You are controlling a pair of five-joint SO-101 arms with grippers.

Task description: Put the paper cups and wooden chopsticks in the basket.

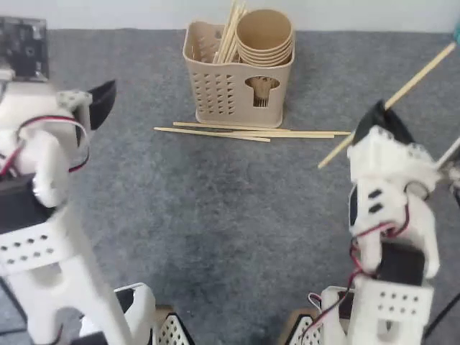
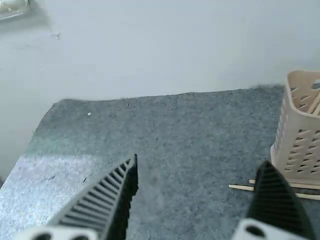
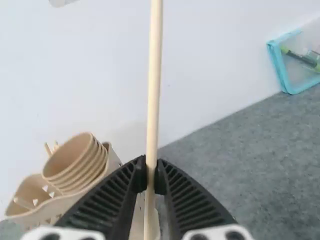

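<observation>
High view: right pincer (image 1: pixel 379 115), clenched on one wooden chopstick (image 1: pixel 417 77). The stick's long axis runs on a slant through the jaws, with its longer part rising out past the pincer away from the basket (image 1: pixel 237 90) and its shorter end dipping toward the grey mat (image 1: pixel 215 215). The basket stands ahead of this pincer and off toward the other arm's side, holding the stacked paper cups (image 1: pixel 264 32) and a sheaf of upright chopsticks (image 1: pixel 230 29). Loose chopsticks (image 1: pixel 251 131) lie flat just in front of the basket, their long axis crosswise between the two arms and one end near the right pincer. Left pincer (image 1: pixel 92 104) is raised, well apart from the basket on its other flank. Left wrist view: left pincer (image 2: pixel 200 165), released, jaws spread wide with nothing between them. The basket (image 2: pixel 300 140) sits ahead and to the outside of one finger, with the loose chopsticks (image 2: pixel 260 188) at its foot. Right wrist view: right pincer (image 3: pixel 151 170), jaws closed on the chopstick (image 3: pixel 154 75), which stands straight up out of the grip. Paper cups (image 3: pixel 75 160) and basket (image 3: pixel 30 200) are beyond and to one side, and a blue-edged box (image 3: pixel 295 60) is far off on the other. Judgement: the right arm is nearer the drop; the stick must swing basket-ward and tip nearer upright to enter the mouth.
</observation>
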